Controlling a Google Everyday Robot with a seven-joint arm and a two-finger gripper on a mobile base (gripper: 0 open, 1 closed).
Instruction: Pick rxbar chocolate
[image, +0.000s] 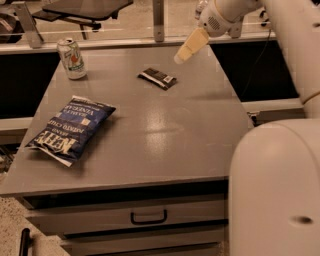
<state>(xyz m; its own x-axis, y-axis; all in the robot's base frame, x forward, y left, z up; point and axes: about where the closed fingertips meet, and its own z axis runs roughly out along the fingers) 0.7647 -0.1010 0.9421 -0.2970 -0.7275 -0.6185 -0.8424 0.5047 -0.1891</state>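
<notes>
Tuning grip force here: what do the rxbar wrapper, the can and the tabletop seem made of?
The rxbar chocolate: probably thin plastic film, dark, with pale crimped ends. The can: likely aluminium, printed, with a bare metal rim. The table: grey painted metal or laminate, smooth, showing soft glare. The pincer hovers over the far right of the table, right of the bar.

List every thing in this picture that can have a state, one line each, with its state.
rxbar chocolate: lying flat on the table, untouched.
hand: in the air over the table's far right part, apart from the bar.
drink can: upright, far left corner.
chip bag: lying flat, left side.
drawer: shut.
</notes>
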